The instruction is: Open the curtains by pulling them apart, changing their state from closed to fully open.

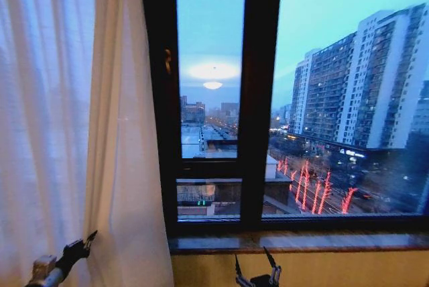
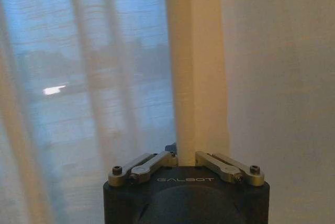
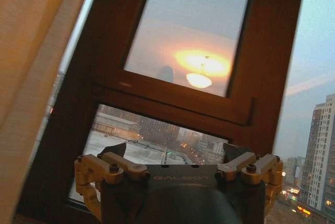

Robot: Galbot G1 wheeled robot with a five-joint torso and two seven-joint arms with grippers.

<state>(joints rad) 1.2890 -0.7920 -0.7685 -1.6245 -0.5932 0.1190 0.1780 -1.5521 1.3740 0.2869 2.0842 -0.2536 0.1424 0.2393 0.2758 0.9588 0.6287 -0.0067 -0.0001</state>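
Note:
A sheer white curtain (image 1: 47, 99) hangs at the left of the window, and its bunched inner edge (image 1: 124, 153) reaches the dark window frame. My left gripper (image 1: 87, 240) is low at the curtain's front. In the left wrist view it (image 2: 186, 153) is shut on a cream vertical fold of the curtain (image 2: 196, 77), with blue daylight showing through the sheer fabric (image 2: 78, 77) beside it. Below the sill, my right gripper (image 1: 255, 268) stands open and apart from the fabric. In the right wrist view it (image 3: 177, 153) faces the glass, with a curtain edge (image 3: 26, 51) off to one side.
A dark window frame (image 1: 258, 99) splits the uncovered glass. A stone sill (image 1: 301, 240) runs under it, with a pale wall (image 1: 335, 270) below. Tall buildings (image 1: 362, 79) and street lights lie outside. A ceiling lamp reflects in the pane (image 3: 201, 72).

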